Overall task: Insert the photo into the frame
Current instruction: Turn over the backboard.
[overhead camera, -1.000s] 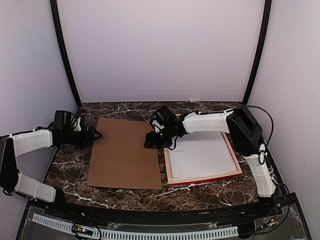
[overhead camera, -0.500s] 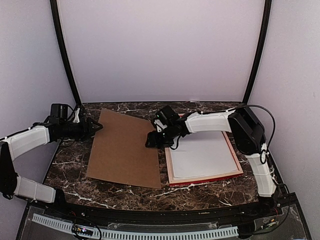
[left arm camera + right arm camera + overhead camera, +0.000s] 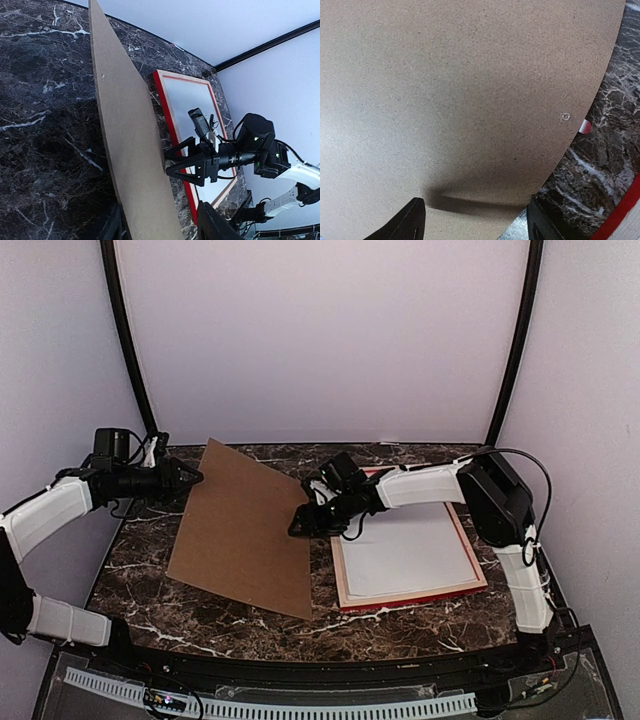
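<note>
Board of plain brown is seen tilted over the left half of the marble table: its far left corner stands high, while its right edge is down by the tabletop. That high corner is met by the left gripper, and in the left wrist view the board's edge is seen running between the fingers – whether it is pinched there or only propped cannot be told. The right gripper is set against the board's right edge with its jaws spread wide and nothing between them; from the right wrist view the board's face is seen just beyond the fingertips. The frame is laid flat on the right half of the table, just beside the board, with red rails showing along its near and right sides. A white sheet is seen lying inside it – whether that sheet is the photo turned face down cannot be told.
</note>
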### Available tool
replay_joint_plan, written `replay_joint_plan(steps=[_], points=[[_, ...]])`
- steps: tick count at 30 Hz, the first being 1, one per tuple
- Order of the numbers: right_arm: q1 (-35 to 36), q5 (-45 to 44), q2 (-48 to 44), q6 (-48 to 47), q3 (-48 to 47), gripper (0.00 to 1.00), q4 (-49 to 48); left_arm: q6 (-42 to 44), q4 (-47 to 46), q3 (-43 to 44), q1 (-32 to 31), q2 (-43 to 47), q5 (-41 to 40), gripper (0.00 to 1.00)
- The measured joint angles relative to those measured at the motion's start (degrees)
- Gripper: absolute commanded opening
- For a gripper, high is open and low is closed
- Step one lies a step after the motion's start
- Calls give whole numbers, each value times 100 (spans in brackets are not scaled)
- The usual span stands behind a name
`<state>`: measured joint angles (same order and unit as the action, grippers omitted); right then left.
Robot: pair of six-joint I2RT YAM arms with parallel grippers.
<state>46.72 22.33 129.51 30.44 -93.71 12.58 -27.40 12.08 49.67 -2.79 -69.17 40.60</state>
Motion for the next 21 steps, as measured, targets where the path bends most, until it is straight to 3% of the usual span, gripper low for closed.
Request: replay_joint_plan(steps=[8, 21], points=[[-2, 85, 0, -81, 31, 70, -33, 26, 313, 105, 0, 0, -140, 37], [-42, 542, -52, -199, 273, 70, -380, -50, 481, 343, -59, -210, 476, 42]])
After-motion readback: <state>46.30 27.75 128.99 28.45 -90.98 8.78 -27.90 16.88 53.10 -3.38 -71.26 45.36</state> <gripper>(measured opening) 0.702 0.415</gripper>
